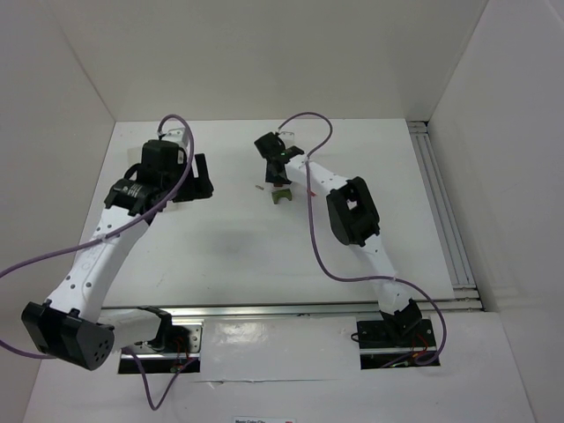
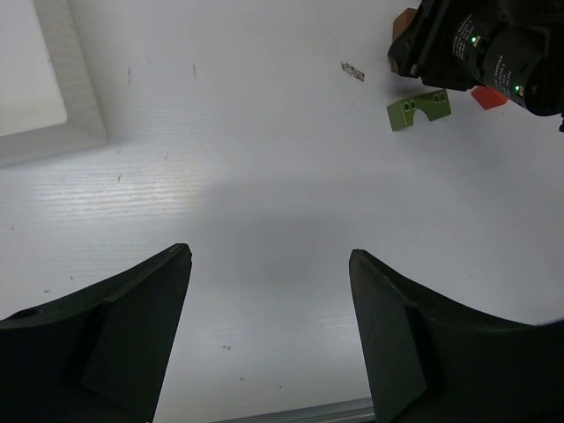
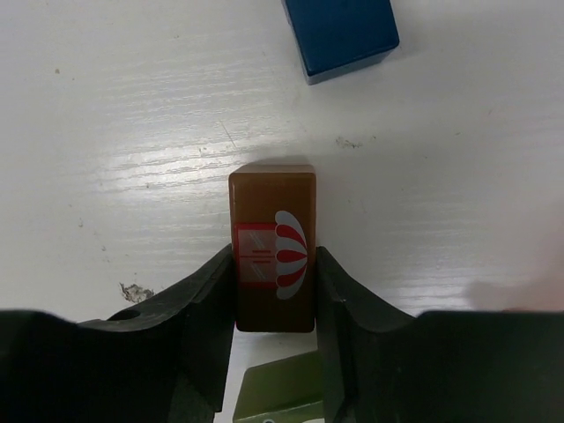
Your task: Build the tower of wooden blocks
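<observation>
Right gripper (image 3: 275,260) fingers clamped on both long sides of brown-orange block (image 3: 271,198), block lying on table (image 3: 132,115), red-white print facing up. Olive green block (image 3: 280,388) just behind it, between fingers. Blue block (image 3: 339,31) ahead, apart. Left gripper (image 2: 269,264) spread wide, holding nothing, over bare table; white tray (image 2: 53,132) to its left. Red block (image 2: 487,97) peeks out beside right gripper
</observation>
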